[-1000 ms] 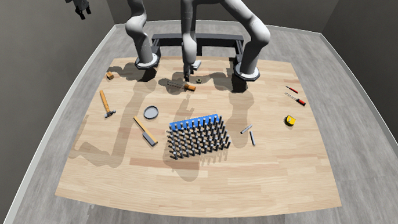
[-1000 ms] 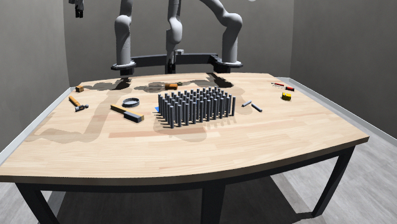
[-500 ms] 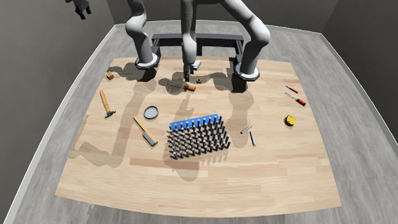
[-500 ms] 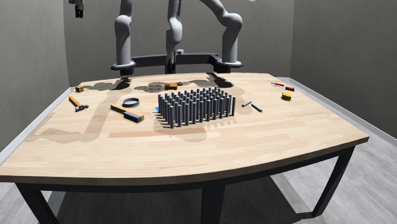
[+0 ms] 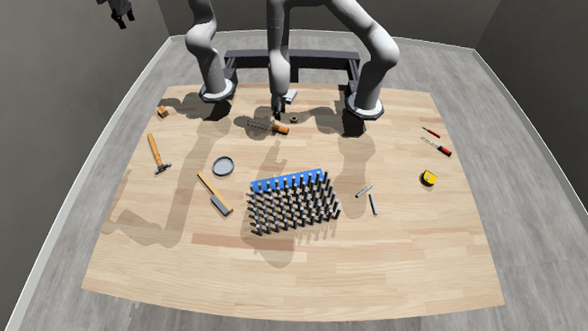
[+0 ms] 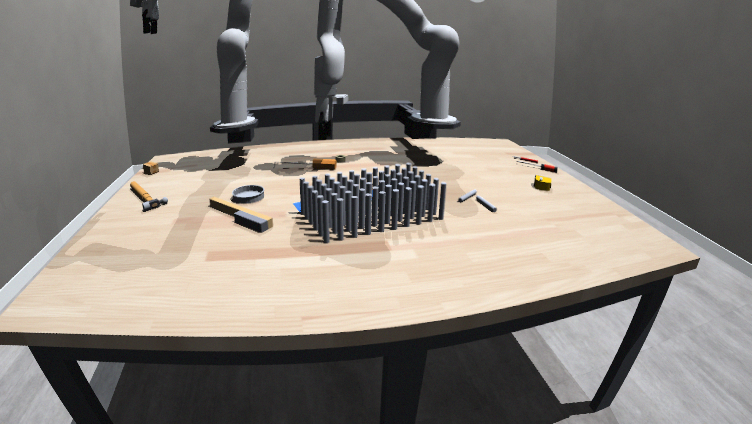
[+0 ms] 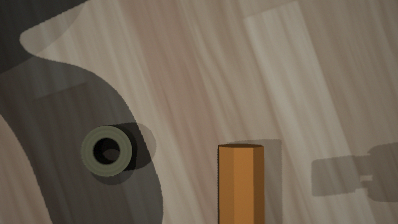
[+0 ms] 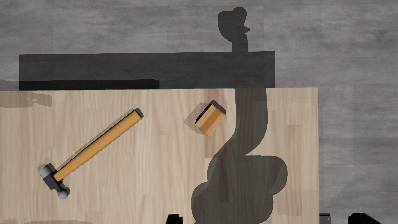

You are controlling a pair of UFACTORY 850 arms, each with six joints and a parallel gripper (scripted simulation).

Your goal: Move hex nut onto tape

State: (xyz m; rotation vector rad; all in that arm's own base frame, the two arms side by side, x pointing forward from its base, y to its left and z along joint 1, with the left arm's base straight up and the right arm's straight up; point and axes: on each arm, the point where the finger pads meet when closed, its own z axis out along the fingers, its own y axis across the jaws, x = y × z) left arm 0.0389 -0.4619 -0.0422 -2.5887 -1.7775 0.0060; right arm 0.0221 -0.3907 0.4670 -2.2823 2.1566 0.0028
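The hook pick's orange-brown handle [image 5: 280, 130] [image 6: 324, 164] [image 7: 241, 185] lies near the back of the table; its thin shaft points left in the top view. My left gripper [image 5: 277, 115] [image 6: 323, 131] is partly open and empty, low just behind the pick; its fingers are outside its wrist view. My right gripper [image 5: 126, 22] [image 6: 150, 31] [image 8: 268, 220] is open and empty, high beyond the table's left side. Grey spacers [image 5: 259, 230] [image 6: 325, 221] stand upright in a dense block. The blue tape strip [image 5: 281, 179] [image 6: 297, 206] runs along their back side. The hex nut cannot be made out among them.
An olive ring [image 5: 293, 119] [image 7: 106, 151] sits beside the handle. A round dish [image 5: 223, 166] and a brush [image 5: 214, 191] lie left of the spacers, two loose rods [image 5: 363, 191] [image 5: 373, 203] right. A hammer [image 5: 155, 150], wooden block [image 5: 162, 110] and tape measure [image 5: 428, 178] lie farther out.
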